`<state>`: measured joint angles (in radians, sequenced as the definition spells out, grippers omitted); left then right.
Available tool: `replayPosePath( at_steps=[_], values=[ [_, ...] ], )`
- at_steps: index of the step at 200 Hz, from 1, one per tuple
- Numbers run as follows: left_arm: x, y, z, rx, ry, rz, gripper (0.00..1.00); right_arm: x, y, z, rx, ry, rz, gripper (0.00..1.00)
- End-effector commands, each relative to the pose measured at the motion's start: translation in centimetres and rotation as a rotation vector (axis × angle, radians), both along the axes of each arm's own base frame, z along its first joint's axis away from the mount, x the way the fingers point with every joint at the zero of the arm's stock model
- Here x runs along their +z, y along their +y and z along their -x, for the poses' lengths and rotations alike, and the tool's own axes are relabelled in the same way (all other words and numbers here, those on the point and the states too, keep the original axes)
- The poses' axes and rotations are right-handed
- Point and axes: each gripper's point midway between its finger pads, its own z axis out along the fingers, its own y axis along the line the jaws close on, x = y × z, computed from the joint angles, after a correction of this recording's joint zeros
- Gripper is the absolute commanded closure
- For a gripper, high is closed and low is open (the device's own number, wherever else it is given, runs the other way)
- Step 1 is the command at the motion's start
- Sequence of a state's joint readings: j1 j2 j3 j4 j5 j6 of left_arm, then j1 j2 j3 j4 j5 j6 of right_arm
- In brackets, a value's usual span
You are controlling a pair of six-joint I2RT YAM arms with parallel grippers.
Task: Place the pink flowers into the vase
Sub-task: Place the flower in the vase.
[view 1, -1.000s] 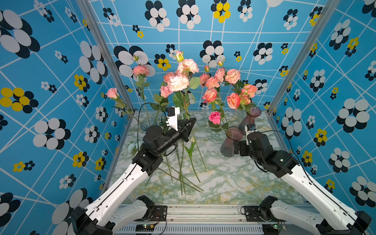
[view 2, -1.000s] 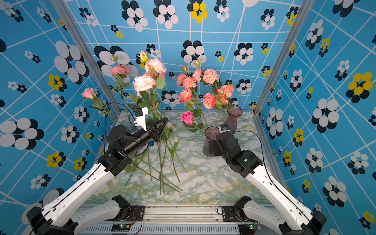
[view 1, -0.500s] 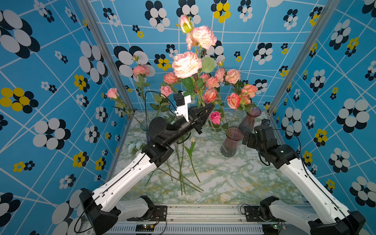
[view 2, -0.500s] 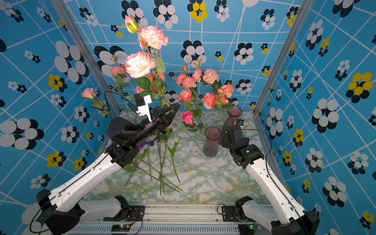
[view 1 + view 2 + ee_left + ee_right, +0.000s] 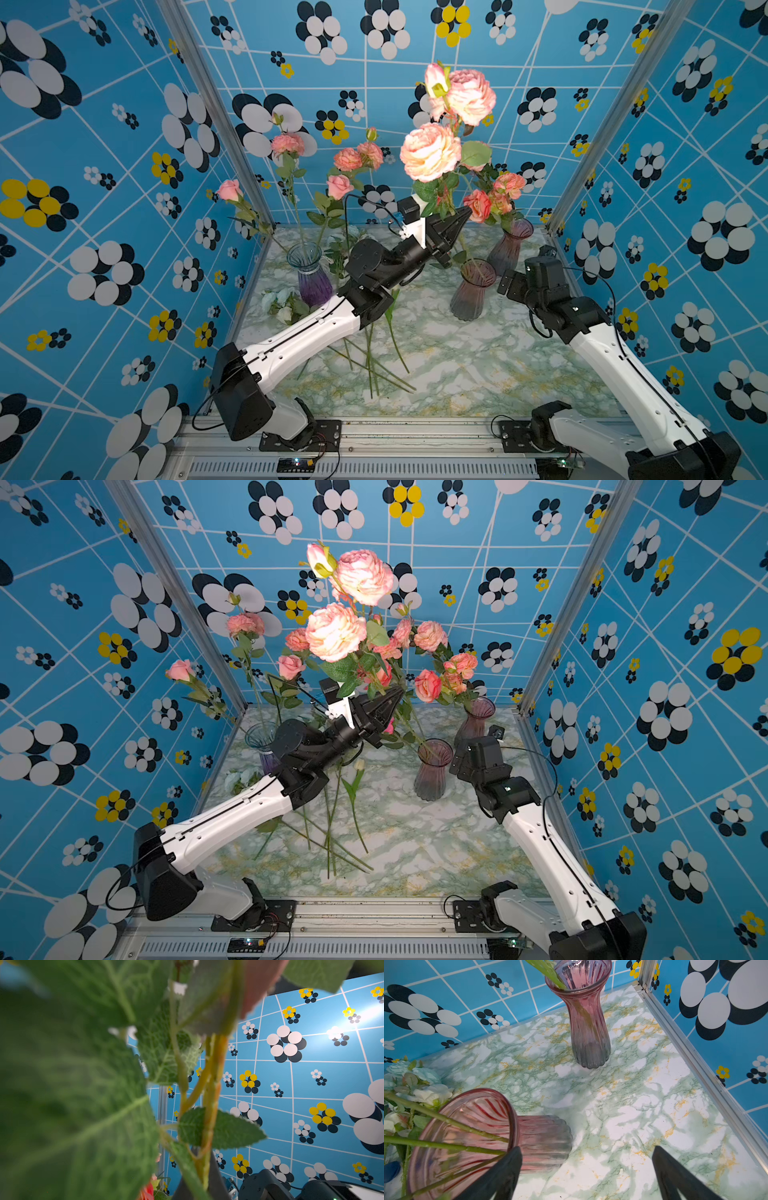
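From high at six o'clock, both top views face twelve o'clock and downward, sharing the whole marble table (image 5: 478,365). The left wrist camera is buried in green leaves (image 5: 72,1105). The right wrist camera sits close over pink vases (image 5: 589,1028) at two o'clock.

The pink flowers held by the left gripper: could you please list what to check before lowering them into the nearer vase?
1. left gripper shut on the pink flowers: ok.
2. Stem's lower end above the nearer vase: cannot tell, the gripper hides it.
3. Vase upright on the table: ok.
4. Room left in its mouth beside the stems already inside: ok.
5. right gripper open: ok; clear of the vase rim: cannot tell.
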<state>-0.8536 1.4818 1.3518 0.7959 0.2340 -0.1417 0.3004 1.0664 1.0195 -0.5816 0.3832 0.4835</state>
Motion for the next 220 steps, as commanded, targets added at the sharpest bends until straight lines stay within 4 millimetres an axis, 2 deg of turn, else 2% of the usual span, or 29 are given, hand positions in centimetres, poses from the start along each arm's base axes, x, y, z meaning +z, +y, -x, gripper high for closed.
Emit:
replayPosePath(
  at_steps=[1,78,97,123,143,154,165,170,173,192,204,220],
  values=[
    [2.0,0.5,-0.2,0.08,-0.112,0.042,1.0,-0.5,0.0,-0.3,-0.003,-0.004,-0.022,0.01],
    [-5.4,-3.1,-4.5,0.131,0.012,-0.097,1.0,-1.7,-0.8,-0.8,-0.017,0.015,-0.056,0.01],
    [-6.6,-3.7,-5.0,0.127,0.046,-0.117,0.99,-2.0,-0.7,-0.9,-0.015,0.024,-0.057,0.01],
    [-7.6,-4.2,-5.1,0.126,0.062,-0.14,0.93,-2.2,-0.7,-1.0,-0.011,0.026,-0.06,0.01],
    [-8.3,-4.3,-5.5,0.137,0.08,-0.161,0.76,-2.2,-0.6,-1.1,-0.01,0.025,-0.065,0.01],
    [-8.6,-4.4,-5.6,0.14,0.088,-0.171,0.72,-2.3,-0.5,-1.2,-0.006,0.028,-0.068,0.01],
    [-8.8,-4.3,-5.7,0.148,0.091,-0.178,0.59,-2.4,-0.4,-1.2,-0.003,0.03,-0.071,0.01],
    [-8.9,-4.3,-5.7,0.151,0.093,-0.181,0.58,-2.4,-0.4,-1.2,-0.002,0.029,-0.073,0.01],
    [-9.0,-4.3,-5.7,0.152,0.094,-0.185,0.53,-2.5,-0.4,-1.2,-0.002,0.03,-0.074,0.01],
    [-8.9,-4.3,-5.6,0.155,0.097,-0.195,0.48,-2.6,-0.3,-1.2,0.005,0.034,-0.082,0.01],
    [-8.7,-4.3,-5.5,0.152,0.099,-0.202,0.37,-2.6,-0.2,-1.2,0.005,0.032,-0.088,0.01],
    [-8.5,-4.2,-5.3,0.151,0.098,-0.203,0.3,-2.6,-0.1,-1.2,0.009,0.033,-0.094,0.01]
  ],
)
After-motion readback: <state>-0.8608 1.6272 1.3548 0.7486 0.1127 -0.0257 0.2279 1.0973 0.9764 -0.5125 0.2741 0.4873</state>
